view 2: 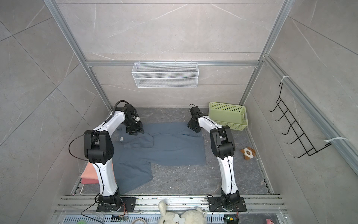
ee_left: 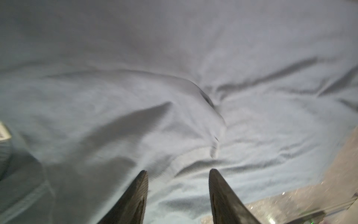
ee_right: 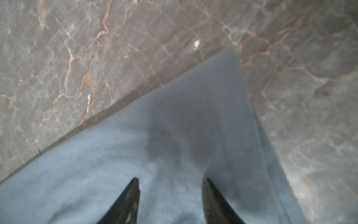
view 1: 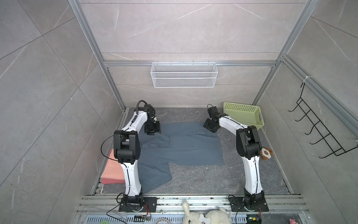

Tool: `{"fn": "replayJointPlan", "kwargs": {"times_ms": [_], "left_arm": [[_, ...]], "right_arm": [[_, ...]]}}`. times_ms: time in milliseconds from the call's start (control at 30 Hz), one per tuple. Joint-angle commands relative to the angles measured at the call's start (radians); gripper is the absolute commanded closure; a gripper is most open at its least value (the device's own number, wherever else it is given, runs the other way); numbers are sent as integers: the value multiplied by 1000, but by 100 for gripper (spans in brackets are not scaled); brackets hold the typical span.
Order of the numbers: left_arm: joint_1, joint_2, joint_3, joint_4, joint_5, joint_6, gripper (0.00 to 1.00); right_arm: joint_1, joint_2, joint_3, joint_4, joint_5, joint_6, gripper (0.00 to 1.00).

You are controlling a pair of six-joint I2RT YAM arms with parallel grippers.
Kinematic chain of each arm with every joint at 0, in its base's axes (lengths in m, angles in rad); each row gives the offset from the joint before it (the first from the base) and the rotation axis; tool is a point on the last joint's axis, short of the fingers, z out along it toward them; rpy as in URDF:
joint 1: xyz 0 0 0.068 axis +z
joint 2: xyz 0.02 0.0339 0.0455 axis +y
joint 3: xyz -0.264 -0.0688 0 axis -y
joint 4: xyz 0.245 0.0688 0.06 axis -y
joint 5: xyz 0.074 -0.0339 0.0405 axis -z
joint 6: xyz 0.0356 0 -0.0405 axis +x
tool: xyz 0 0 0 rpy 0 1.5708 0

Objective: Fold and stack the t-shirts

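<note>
Slate-blue t-shirt spread on table, left gripper jaws apart above it, right gripper jaws apart, nothing held

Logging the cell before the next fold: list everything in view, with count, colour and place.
t-shirt: one, slate blue-grey, spread on the table's middle
folded shirts: count unclear, salmon-pink, table's left edge beside the left arm
plastic basket: one, pale green, table's far right corner
plush toy: one, brown and white, table's right edge
mesh basket: one, white, hung on the back rail
hook rack: one, black, on the right wall
plush animals: count unclear, white, near edge, between the arm bases
table: one, dark marbled grey
left gripper: one, black, open over the shirt's far left part
right gripper: one, black, open over the shirt's far right corner
</note>
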Motion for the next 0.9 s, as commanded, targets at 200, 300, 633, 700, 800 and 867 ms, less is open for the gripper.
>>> {"fn": "replayJointPlan", "kwargs": {"times_ms": [200, 300, 633, 700, 800, 867], "left_arm": [[33, 48, -2, 83, 42, -80, 46], [35, 54, -1, 85, 37, -79, 46], [39, 75, 14, 91, 38, -92, 46], [40, 73, 11, 90, 36, -92, 46], [41, 67, -5, 93, 28, -92, 46], [43, 64, -16, 97, 27, -96, 46]], "right_arm": [[-8, -133, -140, -90, 85, 97, 47], [-18, -156, -178, -82, 89, 101, 48], [-48, -138, -238, -42, 76, 132, 50], [-47, -123, -223, -34, 63, 130, 52], [-47, -103, -194, -40, 49, 130, 55], [-45, -98, -178, -46, 45, 126, 59]]}}
